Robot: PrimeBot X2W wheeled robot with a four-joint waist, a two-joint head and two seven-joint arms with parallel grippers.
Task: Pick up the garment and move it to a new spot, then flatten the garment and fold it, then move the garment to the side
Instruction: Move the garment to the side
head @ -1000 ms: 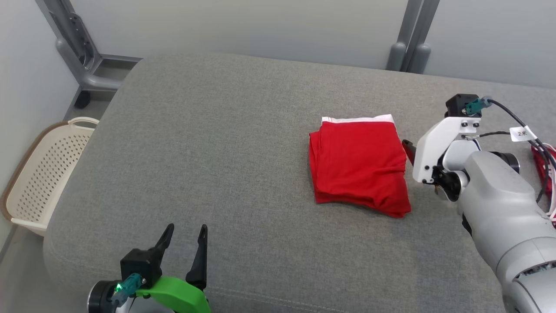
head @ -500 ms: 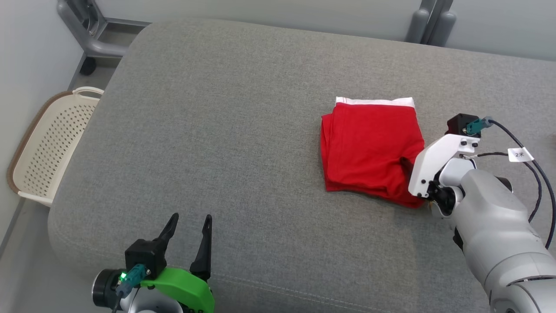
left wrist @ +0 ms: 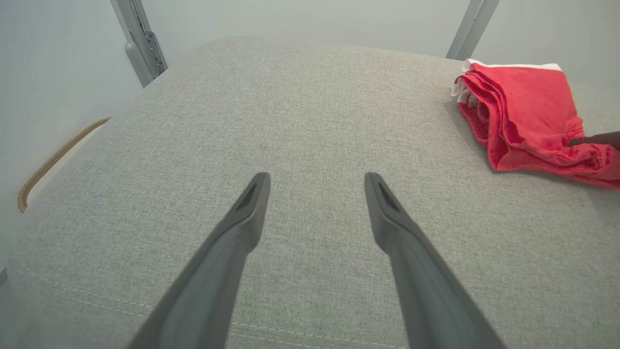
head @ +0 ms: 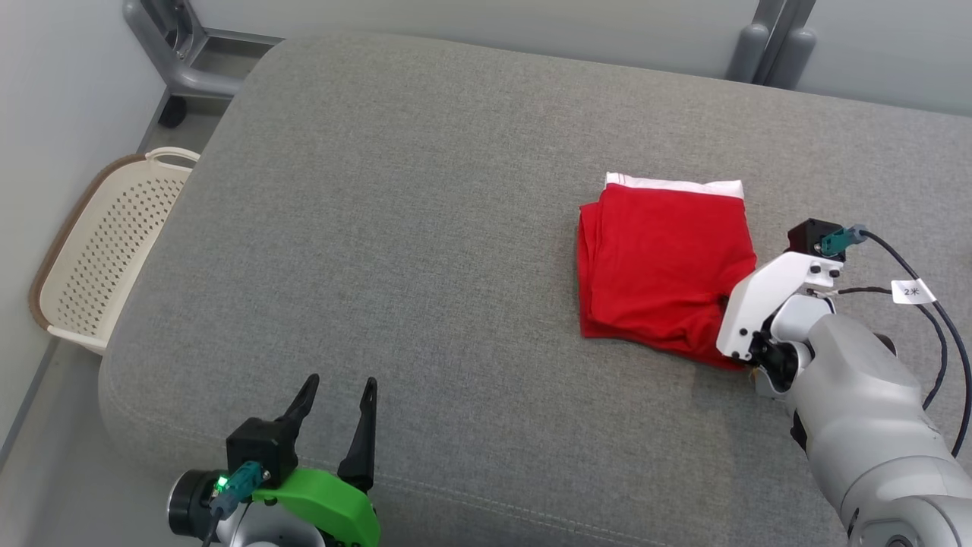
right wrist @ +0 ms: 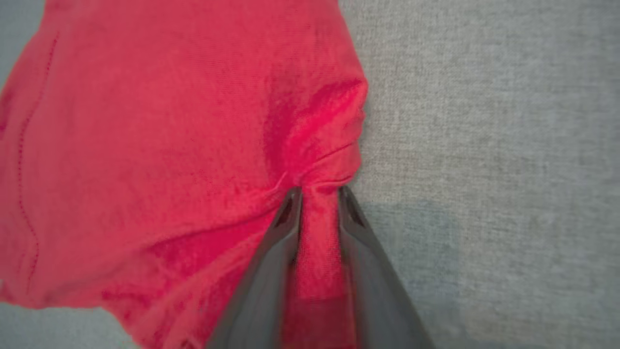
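A folded red garment with a white waistband lies on the right half of the grey cushion. My right gripper sits at its near right corner. In the right wrist view the gripper has its two dark fingers drawn close together, pinching a ridge of the red garment between them. My left gripper stands open over the cushion's near left edge, far from the cloth. The left wrist view shows the left gripper wide apart and holding nothing, with the garment at upper right.
A cream perforated laundry basket stands on the floor left of the cushion. Grey metal frame legs rise behind the cushion's far left corner and far edge. A black cable with a white tag hangs from the right wrist.
The head camera has shifted. My right gripper came down onto the garment's near right corner and closed its fingers on a pinch of cloth. The left gripper stayed open.
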